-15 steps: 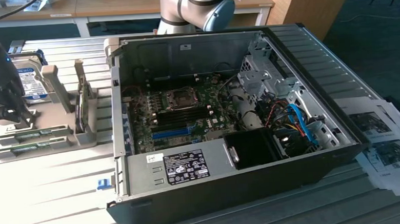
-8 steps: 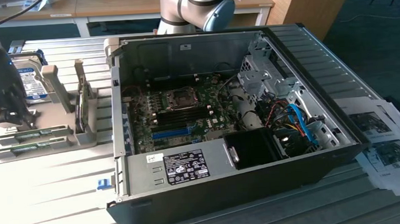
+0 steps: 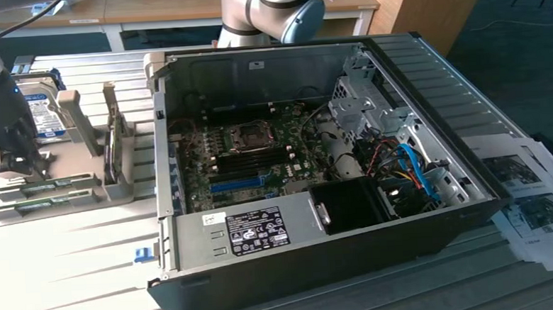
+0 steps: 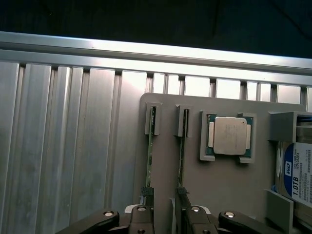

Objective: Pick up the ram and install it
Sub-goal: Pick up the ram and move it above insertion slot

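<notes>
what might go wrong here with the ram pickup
1. The ram stick stands close beside a second stick; the open gripper may catch both or the wrong one.
2. Both stand on edge in the holder; an off-centre closing could tilt or jam one.

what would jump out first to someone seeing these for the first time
The open computer case on the table, its motherboard exposed, dominates the middle of the exterior view. At that view's left, the arm's open jaws hang over a grey holder that carries a hard drive. In the wrist view, two green ram sticks stand on edge in the holder's slots, beside a silver processor chip.
</notes>
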Controlling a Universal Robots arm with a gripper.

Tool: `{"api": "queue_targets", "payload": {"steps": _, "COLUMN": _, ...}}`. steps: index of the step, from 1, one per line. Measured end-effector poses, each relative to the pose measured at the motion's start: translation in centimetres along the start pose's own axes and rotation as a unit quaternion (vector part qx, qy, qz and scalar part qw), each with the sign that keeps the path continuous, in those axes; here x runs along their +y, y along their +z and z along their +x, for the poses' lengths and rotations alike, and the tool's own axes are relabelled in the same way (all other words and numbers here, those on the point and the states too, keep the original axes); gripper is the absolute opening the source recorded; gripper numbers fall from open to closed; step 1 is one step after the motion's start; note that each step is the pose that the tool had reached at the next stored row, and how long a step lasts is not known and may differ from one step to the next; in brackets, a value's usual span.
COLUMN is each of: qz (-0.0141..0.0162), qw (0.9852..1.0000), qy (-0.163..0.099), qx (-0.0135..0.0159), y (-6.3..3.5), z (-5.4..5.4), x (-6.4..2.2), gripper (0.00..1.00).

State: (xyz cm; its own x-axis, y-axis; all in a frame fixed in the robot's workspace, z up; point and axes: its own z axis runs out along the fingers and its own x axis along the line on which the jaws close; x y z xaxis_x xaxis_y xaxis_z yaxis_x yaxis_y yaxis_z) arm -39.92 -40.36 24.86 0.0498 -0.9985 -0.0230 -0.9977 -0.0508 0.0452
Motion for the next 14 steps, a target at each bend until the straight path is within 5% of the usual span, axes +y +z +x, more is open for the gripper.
{"api": "queue_targets", "payload": {"steps": 14, "qz": 0.0, "qw": 1.0, "qy": 0.0, "qx": 0.0, "y": -0.01, "z": 0.48, "x": -0.23, "gripper": 0.31}}
